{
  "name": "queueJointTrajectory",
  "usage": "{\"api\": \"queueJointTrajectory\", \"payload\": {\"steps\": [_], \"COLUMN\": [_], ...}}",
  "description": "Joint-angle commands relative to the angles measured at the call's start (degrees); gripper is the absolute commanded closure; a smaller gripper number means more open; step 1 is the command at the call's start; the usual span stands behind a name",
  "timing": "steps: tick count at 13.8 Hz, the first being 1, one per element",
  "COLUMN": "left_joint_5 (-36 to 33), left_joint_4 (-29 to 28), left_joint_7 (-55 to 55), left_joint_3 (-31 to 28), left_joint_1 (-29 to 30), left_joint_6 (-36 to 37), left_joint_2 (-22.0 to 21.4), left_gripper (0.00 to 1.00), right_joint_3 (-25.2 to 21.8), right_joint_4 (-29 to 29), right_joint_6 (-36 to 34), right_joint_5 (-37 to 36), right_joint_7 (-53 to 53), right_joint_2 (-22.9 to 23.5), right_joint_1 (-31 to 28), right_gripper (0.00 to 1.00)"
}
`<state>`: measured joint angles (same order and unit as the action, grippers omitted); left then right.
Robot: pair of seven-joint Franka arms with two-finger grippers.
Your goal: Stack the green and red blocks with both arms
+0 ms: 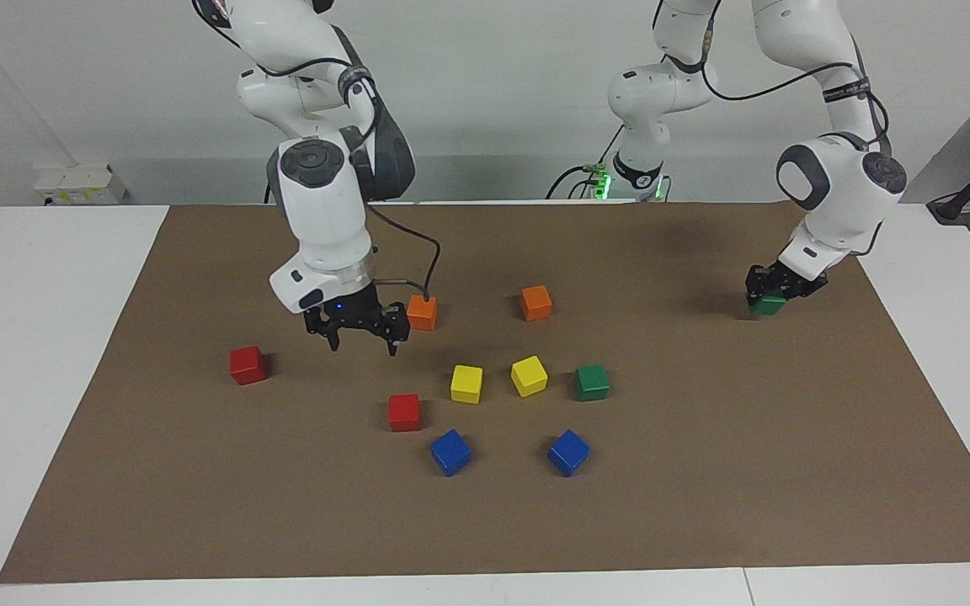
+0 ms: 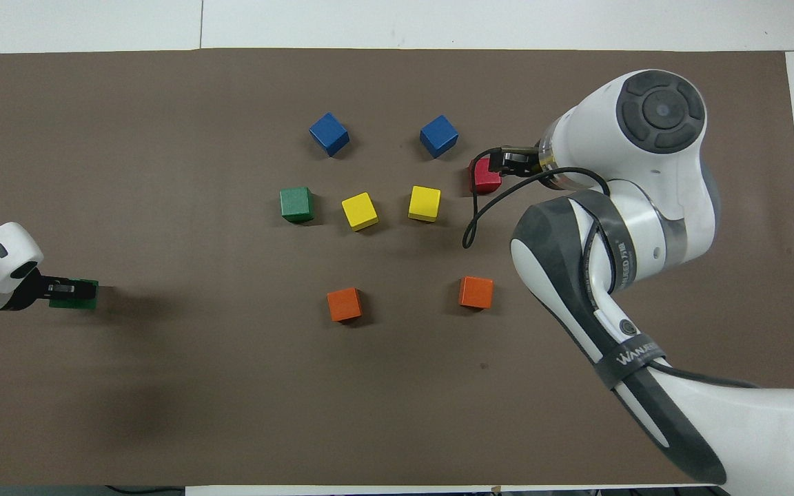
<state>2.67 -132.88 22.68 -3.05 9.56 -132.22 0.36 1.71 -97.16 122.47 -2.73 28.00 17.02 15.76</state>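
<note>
In the facing view the left gripper (image 1: 767,290) sat at the right of the frame, a little above mid-height, pinched on a dark green block (image 1: 768,304) at the brown mat's (image 1: 704,505) edge toward the left arm's end of the table. The block looked to be at or just above the mat, but contact could not be told. In the overhead view the same gripper (image 2: 66,289) and its green block (image 2: 76,293) appeared at the left edge of the frame, just below the middle.

The right gripper (image 1: 359,332) hung left of centre in the facing view, fingers spread and holding nothing, raised over the mat between an orange cube (image 1: 422,312) and a red block (image 1: 405,412) (the overhead view put it over that red block (image 2: 483,180), which is only the raised arm covering it). The second red block (image 1: 247,365) lay alone on the mat at the left of the facing view, toward the right arm's end of the table; the overhead view did not show it.

The second green block (image 1: 592,382) rested right of centre, beside two yellow cubes (image 1: 466,384). Two blue cubes (image 1: 450,452) lay lower in the facing view, and a second orange cube (image 1: 536,303) sat above the yellows.
</note>
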Motion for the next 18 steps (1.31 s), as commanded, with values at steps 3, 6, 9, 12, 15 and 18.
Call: {"api": "queueJointTrajectory", "payload": {"steps": [3,6,9,12,15,18], "left_joint_5": [0.23,0.23,0.15,-0.12,-0.73,-1.61], "left_joint_4": [-1.77,-1.77,-1.68,-0.46,8.03,19.82], "left_joint_7": [0.79,0.70,0.79,2.10,3.07,1.59], "left_joint_3": [0.41,0.41,0.41,0.41,0.50,0.58], "left_joint_1": [0.46,0.54,0.46,0.19,-0.51,-4.10], "left_joint_6": [-6.11,-6.82,-7.08,-5.86,5.61,17.94], "left_joint_2": [2.00,2.89,3.24,3.42,3.42,4.21], "left_gripper": [1.00,1.00,0.89,0.00,0.00,0.00], "right_joint_3": [-0.13,-0.04,0.22,0.84,0.84,0.92], "right_joint_4": [5.66,8.21,10.94,11.21,11.21,10.94], "right_joint_6": [1.98,2.42,1.81,2.24,3.21,3.83], "right_joint_5": [-0.78,-0.79,-0.87,-0.88,-0.79,-0.35], "right_joint_7": [1.09,0.92,0.48,-1.18,-2.76,-6.64], "right_joint_2": [6.88,9.51,11.89,12.86,13.83,14.44], "right_joint_1": [-0.47,-0.47,-0.47,-0.73,-0.82,-0.56], "right_gripper": [0.01,0.01,0.01,0.01,0.01,0.01]}}
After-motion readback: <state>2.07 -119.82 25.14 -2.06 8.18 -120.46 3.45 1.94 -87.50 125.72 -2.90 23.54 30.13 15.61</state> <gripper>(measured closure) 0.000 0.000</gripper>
